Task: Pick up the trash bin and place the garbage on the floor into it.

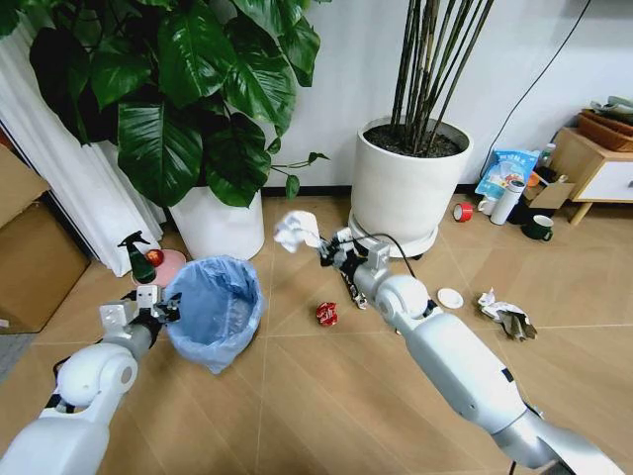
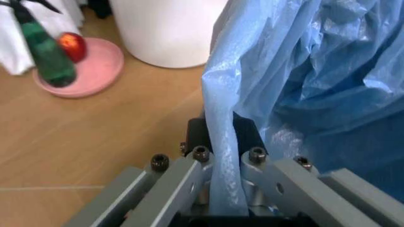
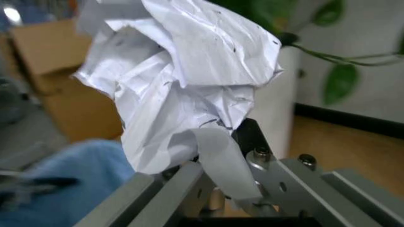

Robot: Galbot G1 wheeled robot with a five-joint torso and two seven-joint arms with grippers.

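My left gripper (image 1: 170,309) is shut on the rim of the trash bin (image 1: 216,309), a small round bin lined with a crinkled light blue bag (image 2: 303,85), held tilted above the floor (image 1: 297,396). My right gripper (image 1: 322,249) is shut on a crumpled white paper (image 1: 294,231), held in the air just right of the bin's opening; the same paper (image 3: 183,80) sits between its fingers in the right wrist view. More garbage lies on the floor: a crushed red can (image 1: 326,314), a white round lid (image 1: 450,298) and a crumpled wrapper (image 1: 505,315).
Two big white plant pots (image 1: 407,188) (image 1: 220,223) stand behind. A pink dish with a green spray bottle (image 1: 138,259) sits left of the bin. A cardboard box (image 1: 35,259) is at far left. A red tape roll (image 1: 462,211), white bottle and dark mug (image 1: 539,228) stand at right.
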